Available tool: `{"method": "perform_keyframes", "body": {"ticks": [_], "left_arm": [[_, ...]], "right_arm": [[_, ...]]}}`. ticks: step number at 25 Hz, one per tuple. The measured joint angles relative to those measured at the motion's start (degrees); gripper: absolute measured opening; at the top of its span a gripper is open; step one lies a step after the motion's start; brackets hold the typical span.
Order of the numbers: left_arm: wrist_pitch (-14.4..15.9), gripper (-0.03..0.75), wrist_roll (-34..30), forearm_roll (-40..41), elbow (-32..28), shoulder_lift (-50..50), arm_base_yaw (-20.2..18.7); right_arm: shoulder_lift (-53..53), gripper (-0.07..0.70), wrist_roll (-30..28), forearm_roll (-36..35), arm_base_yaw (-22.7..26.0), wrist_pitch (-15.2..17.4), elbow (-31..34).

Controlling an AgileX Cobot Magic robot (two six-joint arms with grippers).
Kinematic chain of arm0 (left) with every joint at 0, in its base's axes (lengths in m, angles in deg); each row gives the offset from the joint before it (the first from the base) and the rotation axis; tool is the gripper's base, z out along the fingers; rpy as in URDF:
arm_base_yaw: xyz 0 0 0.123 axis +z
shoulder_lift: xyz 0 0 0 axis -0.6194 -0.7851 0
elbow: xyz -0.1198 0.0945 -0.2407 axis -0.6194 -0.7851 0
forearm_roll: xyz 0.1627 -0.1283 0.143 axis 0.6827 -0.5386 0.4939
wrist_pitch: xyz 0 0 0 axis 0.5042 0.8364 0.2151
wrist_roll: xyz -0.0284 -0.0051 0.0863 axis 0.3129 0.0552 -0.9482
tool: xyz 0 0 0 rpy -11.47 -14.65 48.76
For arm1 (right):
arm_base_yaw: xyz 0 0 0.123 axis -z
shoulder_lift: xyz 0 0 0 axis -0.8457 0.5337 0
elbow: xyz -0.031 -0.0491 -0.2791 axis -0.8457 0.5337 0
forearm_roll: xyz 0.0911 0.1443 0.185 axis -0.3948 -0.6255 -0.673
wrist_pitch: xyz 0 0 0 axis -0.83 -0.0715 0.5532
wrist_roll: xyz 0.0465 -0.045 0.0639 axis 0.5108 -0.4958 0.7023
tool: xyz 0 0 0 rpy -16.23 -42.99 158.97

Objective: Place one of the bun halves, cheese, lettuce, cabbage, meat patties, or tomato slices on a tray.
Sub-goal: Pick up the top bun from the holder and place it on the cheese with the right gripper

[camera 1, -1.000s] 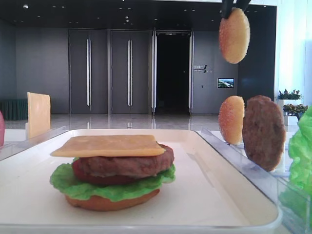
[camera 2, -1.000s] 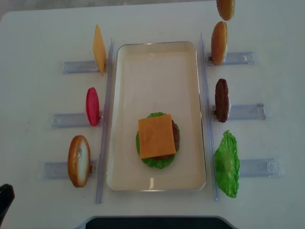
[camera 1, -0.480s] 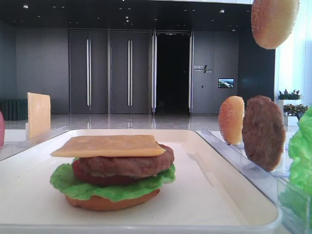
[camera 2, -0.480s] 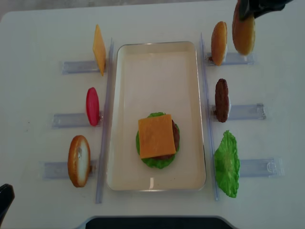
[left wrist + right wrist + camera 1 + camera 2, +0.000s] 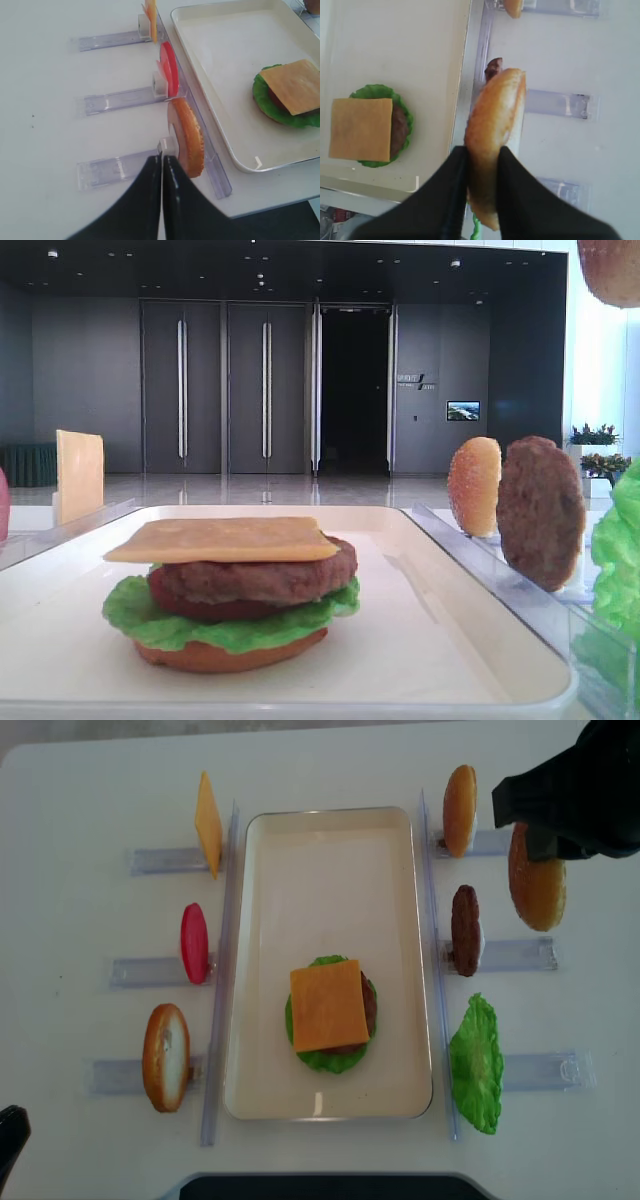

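My right gripper [image 5: 536,848] is shut on a sesame bun top [image 5: 537,882], held on edge in the air to the right of the patty stand; the right wrist view shows its fingers [image 5: 454,170] pinching the bun [image 5: 495,120]. Only the bun's lower edge [image 5: 612,270] shows in the low front view. The cream tray [image 5: 330,870] holds a stack with a cheese slice [image 5: 329,1005] on top, over a patty and lettuce [image 5: 322,1060]. My left gripper [image 5: 162,161] is shut and empty, beside the bun bottom [image 5: 189,137] on its stand.
Clear stands flank the tray. On the left stand a cheese slice [image 5: 208,825], a tomato slice [image 5: 194,942] and a bun bottom [image 5: 165,1057]. On the right stand another bun top [image 5: 459,810], a meat patty [image 5: 465,930] and a lettuce leaf [image 5: 476,1063].
The right gripper has carried the bun top from the table's far edge toward the near side and rightward, past the bun stand. The left gripper has stayed still.
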Motion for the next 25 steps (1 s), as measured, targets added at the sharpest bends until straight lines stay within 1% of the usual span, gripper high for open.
{"method": "perform_keyframes", "body": {"ticks": [5, 9, 15, 20, 22, 25], "left_arm": [[0.0, -0.001, 0.0, 0.0, 0.0, 0.0, 0.0], [0.0, -0.001, 0.0, 0.0, 0.0, 0.0, 0.0], [0.0, -0.001, 0.0, 0.0, 0.0, 0.0, 0.0], [0.0, -0.001, 0.0, 0.0, 0.0, 0.0, 0.0], [0.0, -0.001, 0.0, 0.0, 0.0, 0.0, 0.0], [0.0, -0.001, 0.0, 0.0, 0.0, 0.0, 0.0]], "right_arm": [[-4.6, 0.151, 3.4, 0.2, -4.2, 0.1, 2.4], [-6.2, 0.151, 6.5, 0.3, -8.5, 0.0, 3.4], [-6.4, 0.151, 11.4, 4.5, -15.2, 0.0, 6.8], [-6.4, 0.151, 11.4, 2.5, -17.1, -0.1, 6.9], [-6.4, 0.151, 10.4, 0.8, -17.1, -1.6, 6.9], [-6.4, 0.151, 9.5, -0.6, -17.0, -7.0, 7.9]]}}
